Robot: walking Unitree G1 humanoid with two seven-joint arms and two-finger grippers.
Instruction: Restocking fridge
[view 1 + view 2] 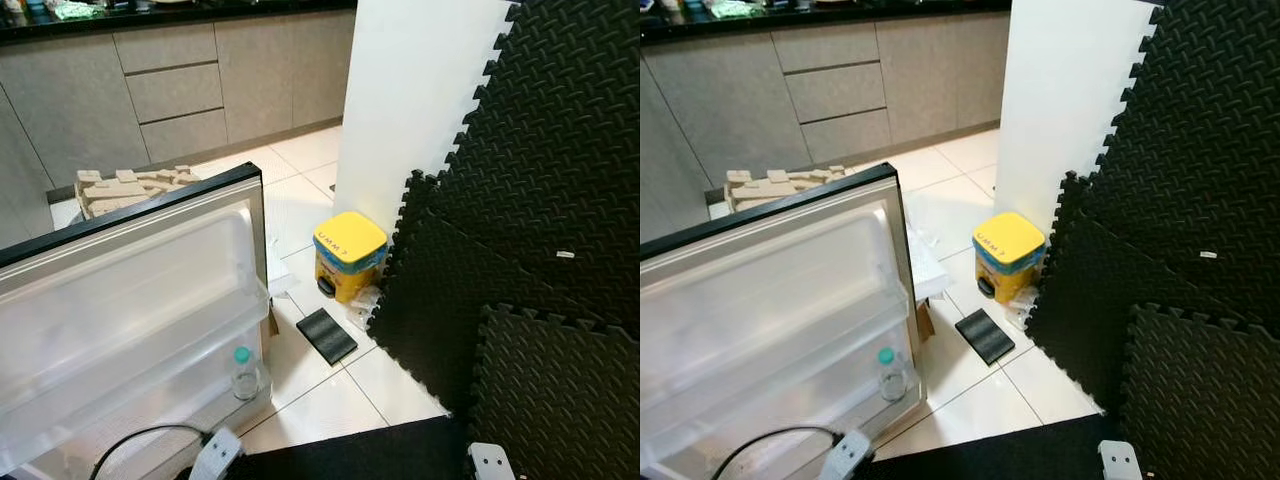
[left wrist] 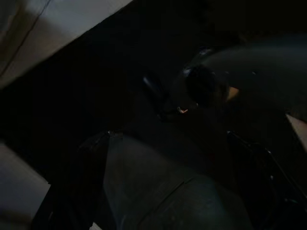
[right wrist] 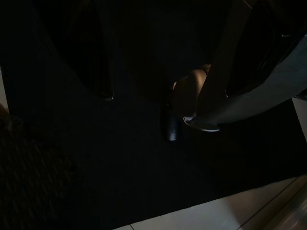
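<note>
Fridge door (image 1: pixel 130 300) was seen swung open at the near left, its dark top edge running up to the right and its clear inner shelves facing the camera. One small clear bottle (image 1: pixel 244 373) with a green cap stood upright in the lowest door shelf, at the door's right corner. One yellow pedal bin (image 1: pixel 348 255) with blue sides was seen on the white tiled floor (image 1: pixel 300 200) to the right of the door, just beside a white panel (image 1: pixel 410 90). One flat black pad (image 1: pixel 326 335) lay on the tiles near the bin. Several black foam mats (image 1: pixel 540 250) with toothed edges were leaned up on the right. One stack of pale foam pieces (image 1: pixel 130 188) lay beyond the door, before the grey cabinets (image 1: pixel 170 90) with three drawers. One black cable (image 1: pixel 130 445) was looped at the near edge.

Both wrist views were very dark. In the left wrist view a dark mat and a pale strip of floor could be made out; in the right wrist view dark shapes over a dark mat and a corner of tile. Whether the fingers of the left or right gripper were released or clenched could not be told.
</note>
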